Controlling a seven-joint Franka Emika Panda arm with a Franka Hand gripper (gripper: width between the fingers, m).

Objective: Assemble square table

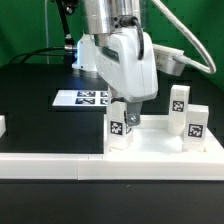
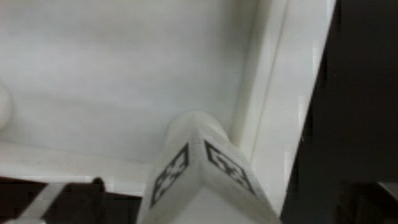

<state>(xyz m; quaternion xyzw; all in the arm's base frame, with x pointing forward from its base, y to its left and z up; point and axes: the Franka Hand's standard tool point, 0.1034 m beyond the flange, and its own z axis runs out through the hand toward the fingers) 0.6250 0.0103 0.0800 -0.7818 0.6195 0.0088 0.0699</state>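
The white square tabletop (image 1: 158, 147) lies flat at the exterior view's right, against the front rail. Two white tagged legs (image 1: 178, 101) (image 1: 195, 126) stand upright on its far right part. A third tagged leg (image 1: 118, 130) stands at its near left corner. My gripper (image 1: 126, 118) reaches down from above and is open around this leg. In the wrist view the leg (image 2: 206, 168) shows between the dark fingers (image 2: 63, 203), with the tabletop's inner surface (image 2: 125, 80) and its raised rim (image 2: 267, 80) beyond it.
The marker board (image 1: 84, 98) lies on the black table behind the gripper. A long white border rail (image 1: 50, 166) runs along the front. A small white piece (image 1: 2, 125) shows at the exterior view's left edge. Cables and the arm's base stand at the back.
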